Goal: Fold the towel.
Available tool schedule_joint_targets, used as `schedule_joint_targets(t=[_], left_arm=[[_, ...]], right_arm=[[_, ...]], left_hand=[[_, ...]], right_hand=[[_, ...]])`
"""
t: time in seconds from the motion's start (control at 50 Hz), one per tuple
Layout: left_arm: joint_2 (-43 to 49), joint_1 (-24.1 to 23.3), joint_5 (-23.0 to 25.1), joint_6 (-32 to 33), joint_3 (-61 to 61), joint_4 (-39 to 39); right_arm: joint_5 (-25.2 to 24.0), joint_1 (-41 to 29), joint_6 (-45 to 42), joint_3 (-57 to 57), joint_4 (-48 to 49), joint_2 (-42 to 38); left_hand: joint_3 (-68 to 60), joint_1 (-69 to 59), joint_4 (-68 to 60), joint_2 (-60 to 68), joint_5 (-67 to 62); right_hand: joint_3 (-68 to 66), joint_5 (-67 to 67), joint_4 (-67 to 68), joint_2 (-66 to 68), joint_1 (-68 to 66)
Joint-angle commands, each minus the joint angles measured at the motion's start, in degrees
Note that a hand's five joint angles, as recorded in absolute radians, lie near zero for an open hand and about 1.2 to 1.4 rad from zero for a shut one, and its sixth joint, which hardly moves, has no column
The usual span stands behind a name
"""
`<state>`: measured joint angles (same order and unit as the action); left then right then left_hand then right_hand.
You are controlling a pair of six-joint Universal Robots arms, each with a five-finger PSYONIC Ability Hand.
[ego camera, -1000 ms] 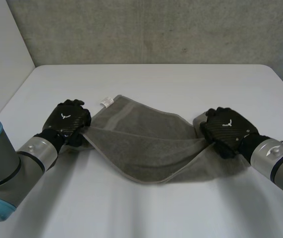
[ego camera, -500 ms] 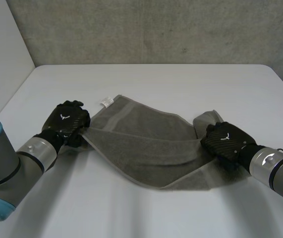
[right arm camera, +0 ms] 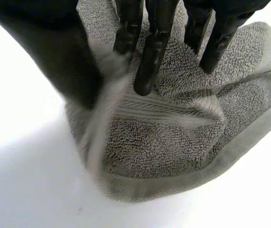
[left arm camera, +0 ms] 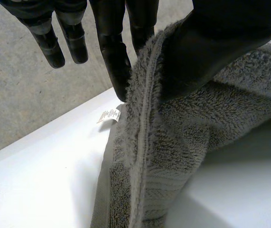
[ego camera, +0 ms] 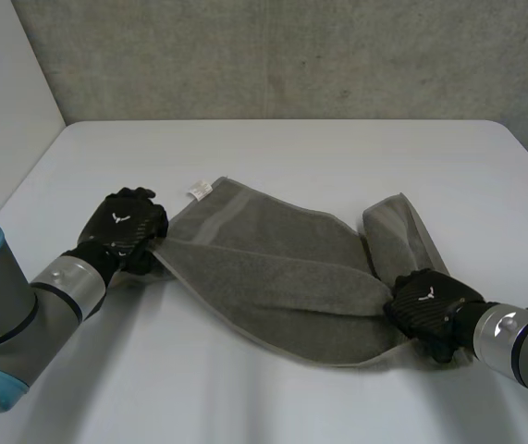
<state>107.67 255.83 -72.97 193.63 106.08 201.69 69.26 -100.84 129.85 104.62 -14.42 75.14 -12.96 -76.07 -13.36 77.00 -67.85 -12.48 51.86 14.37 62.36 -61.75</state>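
The grey towel (ego camera: 282,268) lies across the middle of the head view on the white tabletop (ego camera: 291,148), running from the left-centre of the frame down to the lower right. Its upper layer is folded over along a slanting crease, and a narrow end sticks up toward the right-centre, behind the right hand.

A small white label (ego camera: 199,191) is sewn at the towel's far left corner, in the upper left-centre. In the left wrist view the label (left arm camera: 109,115) sits just past the fingertips and carries print too small to read.

The left hand (ego camera: 125,231) grips the towel's left edge. In its wrist view the thumb presses the hemmed edge of the towel (left arm camera: 173,156) against one finger (left arm camera: 116,61), and the other fingers hang straight and free.

The right hand (ego camera: 427,310), at the lower right, pinches a bunched fold of the towel (right arm camera: 173,142) between its thumb and fingers (right arm camera: 149,61).

The back of each hand bears a small white emblem (ego camera: 118,219) with no readable letters.

The left arm (ego camera: 5,305) comes in from the lower left corner and the right arm (ego camera: 522,347) from the lower right. A grey concrete wall (ego camera: 291,55) fills the top of the frame.
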Motion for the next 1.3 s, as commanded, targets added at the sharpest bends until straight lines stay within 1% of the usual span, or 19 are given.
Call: schedule_joint_targets(t=[0.02,0.1,0.16,0.28,0.36,0.48,0.58,0.62,0.68,0.72,0.8,0.84,0.88,0.9,0.94,0.98,1.06,1.16,1.3], left_arm=[[-0.09,0.02,0.02,0.17,0.0,-0.68],[-2.01,-0.07,0.02,0.96,-0.61,-5.14],[-5.61,0.37,0.02,1.66,-1.23,-8.92],[-10.8,1.78,0.2,1.49,-4.12,-12.72],[-11.78,1.52,0.2,1.58,-6.49,-14.04],[-10.28,0.99,0.38,1.58,-9.84,-14.13],[-1.67,0.81,-0.06,1.67,-16.17,-14.04],[5.76,0.11,-0.24,1.58,-23.25,-14.13],[12.88,-0.41,-0.24,1.67,-31.42,-13.78],[15.96,-0.77,-0.07,1.58,-36.07,-13.51],[19.42,-1.03,-1.21,1.49,-45.52,-11.58],[18.2,-1.38,-4.0,0.79,-50.78,-7.3],[15.93,-1.91,-4.98,0.61,-51.06,-4.31],[12.25,-2.35,-5.51,0.44,-50.19,-0.54],[8.21,-2.18,-5.69,0.0,-48.01,3.32],[4.95,-1.57,-5.6,-0.7,-44.85,7.02],[1.15,-1.21,-4.38,-1.15,-37.11,12.84],[1.05,0.45,-2.62,-0.88,-28.95,10.93],[0.88,2.83,0.45,1.31,-14.27,8.9]], right_arm=[[-1.05,0.55,-1.18,-0.64,-1.57,0.44],[-2.11,0.64,-0.83,-2.06,-4.21,2.73],[-3.34,0.91,0.32,-4.08,-6.23,8.26],[-9.74,5.3,12.24,-13.11,-6.06,12.74],[-10.98,5.57,15.43,-17.08,-5.88,12.66],[-10.63,4.86,16.49,-25.43,-4.92,6.51],[-9.84,3.37,16.58,-33.96,-4.04,-2.37],[-8.88,1.71,16.66,-39.99,-1.85,-8.4],[-7.91,0.82,16.66,-43.63,-0.08,-12.04],[-5.81,-0.84,16.84,-51.32,3.5,-17.64],[-2.72,-1.73,17.28,-61.73,6.95,-21.09],[-1.05,-2.08,18.77,-67.09,8.71,-21.44],[2.88,-2.61,26.9,-74.45,12.64,-19.09],[2.9,-2.61,26.95,-74.48,12.66,-19.07],[3.87,-1.73,37.18,-72.56,16.08,-14.17],[3.43,-1.38,40.36,-69.67,17.22,-12.58],[1.85,-1.38,40.39,-61.91,17.58,-10.55],[0.18,-0.76,34.34,-44.02,18.9,-3.88],[-1.22,2.22,32.22,-26.97,22.85,-0.27]], left_hand=[[2.96,-3.93,3.36,3.0,-2.15],[2.96,-3.93,3.36,3.0,-2.15],[2.96,-3.93,3.36,3.0,-2.15],[2.96,-3.93,3.36,3.0,-2.15],[2.96,-3.93,3.36,3.0,-2.15],[2.96,-3.93,3.36,3.0,-2.15],[2.96,-3.93,3.36,3.0,-2.15],[2.96,-3.93,3.36,3.0,-2.15],[2.96,-3.93,3.36,3.0,-2.15],[2.96,-3.93,3.36,3.0,-2.15],[2.96,-3.93,3.36,3.0,-2.15],[2.96,-3.93,3.36,3.0,-2.15],[2.96,-3.93,3.36,3.0,-2.15],[2.96,-3.93,3.36,3.0,-2.15],[2.96,-3.93,3.36,3.0,-2.15],[2.96,-3.93,3.36,3.0,-2.15],[2.96,-3.93,3.36,3.0,-2.15],[2.96,-3.93,3.36,3.0,-2.15],[2.96,-3.93,3.36,3.0,-2.15]], right_hand=[[2.48,18.14,-4.37,17.64,-18.25],[2.48,18.14,-4.37,17.64,-18.25],[2.48,18.14,-4.37,17.64,-18.25],[2.48,18.14,-4.37,17.64,-18.25],[2.48,18.14,-4.37,17.64,-18.25],[2.48,18.14,-4.37,17.64,-18.25],[2.48,18.14,-4.37,17.64,-18.25],[2.48,18.14,-4.37,17.64,-18.25],[2.48,18.14,-4.37,17.64,-18.25],[2.48,18.14,-4.37,17.64,-18.25],[2.48,18.14,-4.37,17.64,-18.25],[2.48,18.14,-4.37,17.64,-18.25],[2.48,18.14,-4.37,17.64,-18.25],[2.48,18.14,-4.37,17.64,-18.25],[2.48,18.14,-4.37,17.64,-18.25],[2.48,18.14,-4.37,17.64,-18.25],[2.48,18.14,-4.37,17.64,-18.25],[2.48,18.14,-4.37,17.64,-18.25],[2.48,18.14,-4.37,17.64,-18.25]])
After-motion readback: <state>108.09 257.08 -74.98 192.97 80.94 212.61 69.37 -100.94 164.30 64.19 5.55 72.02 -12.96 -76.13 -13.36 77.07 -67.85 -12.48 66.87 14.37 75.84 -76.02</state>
